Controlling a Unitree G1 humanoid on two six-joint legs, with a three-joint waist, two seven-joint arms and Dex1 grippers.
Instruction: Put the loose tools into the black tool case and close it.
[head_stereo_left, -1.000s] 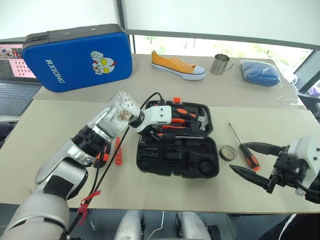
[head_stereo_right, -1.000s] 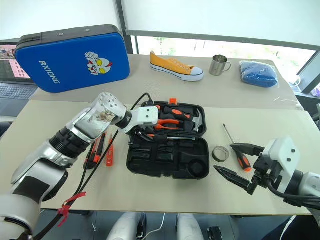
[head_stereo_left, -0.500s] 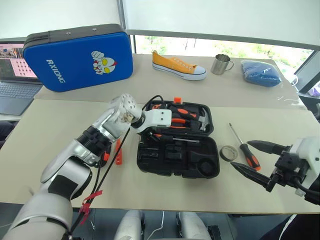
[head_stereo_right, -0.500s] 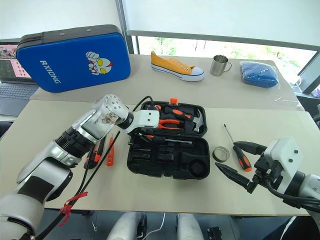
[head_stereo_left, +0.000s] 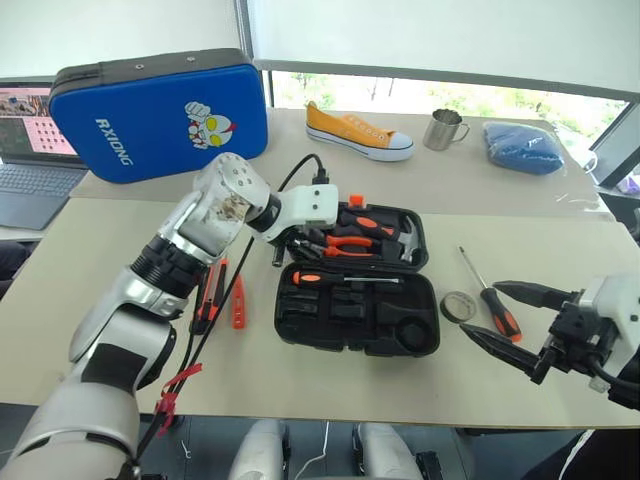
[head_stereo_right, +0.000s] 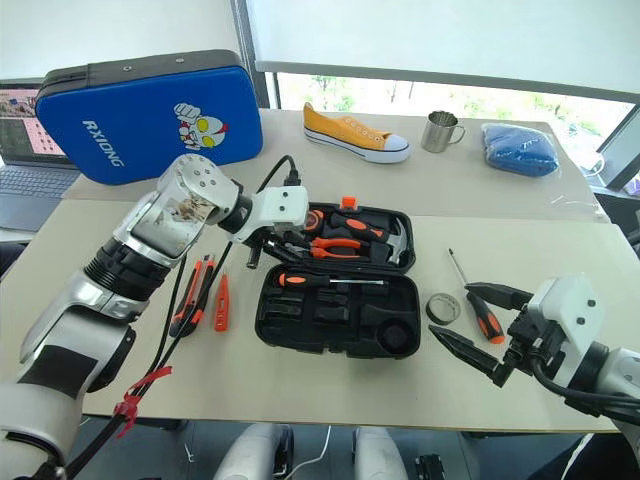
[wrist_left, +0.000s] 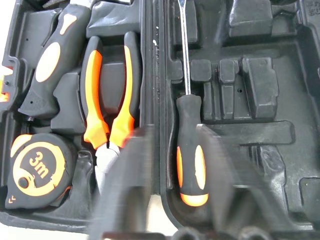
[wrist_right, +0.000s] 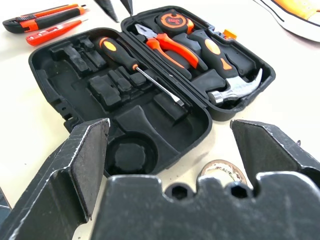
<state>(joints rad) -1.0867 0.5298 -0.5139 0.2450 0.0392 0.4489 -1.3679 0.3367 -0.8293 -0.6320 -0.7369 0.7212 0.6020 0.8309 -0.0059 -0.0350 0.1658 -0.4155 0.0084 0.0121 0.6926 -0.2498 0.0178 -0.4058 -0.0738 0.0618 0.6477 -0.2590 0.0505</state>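
The black tool case (head_stereo_left: 330, 325) lies open in the middle of the table. One orange-and-black screwdriver (head_stereo_left: 345, 279) rests in a slot of its near half, also seen in the left wrist view (wrist_left: 190, 150). My left gripper (head_stereo_left: 279, 252) hangs partly open and empty just above the case's rear left corner. On the table left of the case lie the utility knife (head_stereo_left: 207, 295) and the slim tester screwdriver (head_stereo_left: 238, 300). Right of it lie the tape roll (head_stereo_left: 457, 305) and a second screwdriver (head_stereo_left: 497, 310). My right gripper (head_stereo_right: 450, 313) stands wide open and empty, just short of those two.
Pliers (head_stereo_left: 345, 240), a hammer (head_stereo_left: 395, 240) and a tape measure (wrist_left: 37, 167) sit in the case's far half. At the back are a blue cartoon-printed case (head_stereo_left: 160, 110), an orange shoe (head_stereo_left: 355, 130), a metal mug (head_stereo_left: 440, 128), a blue cloth (head_stereo_left: 518, 145) and a laptop (head_stereo_left: 25, 165).
My left gripper has let go of the screwdriver, which now lies in its slot; it has lifted off the case towards the rear left. The right arm has kept still.
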